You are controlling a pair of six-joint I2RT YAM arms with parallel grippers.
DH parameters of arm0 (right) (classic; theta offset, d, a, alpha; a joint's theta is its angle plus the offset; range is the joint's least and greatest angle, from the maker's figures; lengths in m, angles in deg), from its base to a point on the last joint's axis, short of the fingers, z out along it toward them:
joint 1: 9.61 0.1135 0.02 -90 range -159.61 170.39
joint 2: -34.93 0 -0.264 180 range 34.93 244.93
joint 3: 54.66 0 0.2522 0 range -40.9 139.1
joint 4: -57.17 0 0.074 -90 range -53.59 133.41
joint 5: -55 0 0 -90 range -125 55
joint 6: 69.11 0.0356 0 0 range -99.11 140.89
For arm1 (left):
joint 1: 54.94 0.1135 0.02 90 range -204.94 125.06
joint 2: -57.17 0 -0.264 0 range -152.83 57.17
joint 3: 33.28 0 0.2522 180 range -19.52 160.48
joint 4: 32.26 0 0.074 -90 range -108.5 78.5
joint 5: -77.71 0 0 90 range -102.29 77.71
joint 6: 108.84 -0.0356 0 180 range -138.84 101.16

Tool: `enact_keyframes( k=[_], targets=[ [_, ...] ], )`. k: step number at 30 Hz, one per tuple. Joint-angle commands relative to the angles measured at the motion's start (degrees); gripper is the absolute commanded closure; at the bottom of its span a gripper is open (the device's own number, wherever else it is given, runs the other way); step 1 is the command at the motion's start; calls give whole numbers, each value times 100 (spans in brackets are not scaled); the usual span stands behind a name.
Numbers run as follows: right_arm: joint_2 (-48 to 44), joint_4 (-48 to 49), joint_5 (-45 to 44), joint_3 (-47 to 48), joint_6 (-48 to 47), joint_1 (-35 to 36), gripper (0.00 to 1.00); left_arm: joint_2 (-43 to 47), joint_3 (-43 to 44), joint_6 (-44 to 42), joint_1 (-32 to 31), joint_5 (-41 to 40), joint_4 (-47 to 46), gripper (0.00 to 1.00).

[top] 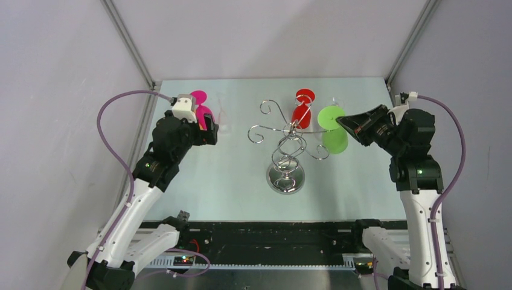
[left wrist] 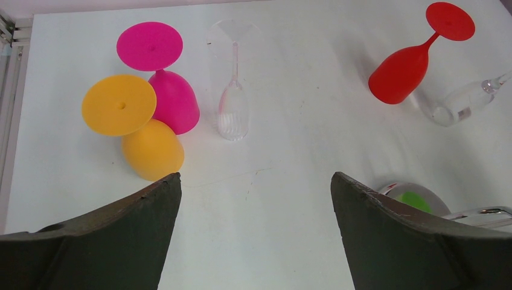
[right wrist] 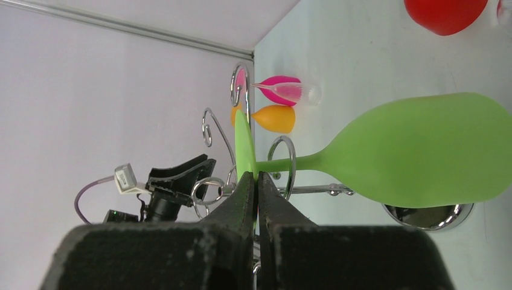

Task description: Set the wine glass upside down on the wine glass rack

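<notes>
Green wine glass (top: 332, 128): pinched by the edge of its foot, in the right one of the wine glass rack's arms, toward the back right of the bench (top: 229, 187); it looks lifted off the surface, though I cannot be sure.
Left end effector (left wrist: 253, 175): spread wide and empty, hanging over the back left of the bench.
Glasses at left: a pink glass (left wrist: 175, 103) and an orange glass (left wrist: 152, 150) touch each other, with a clear glass (left wrist: 233, 112) just beside them; all are foot-up on the bench.
Wine glass rack (top: 288, 145): stands mid-bench on its mirrored base; every curled arm that shows is bare but the right one, which has the green glass's stem in it.
Red glass (top: 300, 113): foot-up on the bench behind the rack.
Right end effector (right wrist: 253, 178): closed tight on the thin green foot disc, with the stem and bowl reaching away from it.
Done: the green wine glass is grasped and brought up into an arm of the rack, already inverted.
Left: let go, now that the stem is in a curled arm; this is not done yet.
Pointing: foot uppermost, bowl mouth toward the bench.
Long axis: foot to bowl, judged near upright and slightly tilted; in the right wrist view it runs sideways only because that camera is rolled.
</notes>
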Motion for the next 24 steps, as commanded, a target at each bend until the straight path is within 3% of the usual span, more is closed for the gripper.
enact_keyframes(
  k=[1, 14, 18, 24],
  targets=[
    [104, 382, -54, 147, -59, -14, 100, 58, -72, -84, -32, -52, -132, 1],
    [397, 533, 133, 148, -135, 74, 100, 58, -84, -76, -37, -73, -135, 1],
    [417, 423, 152, 150, -280, 160, 92, 47, -83, -71, -32, -82, -131, 1],
    [369, 245, 61, 150, -467, 173, 72, 34, -77, -68, -32, -59, -132, 1]
  ],
)
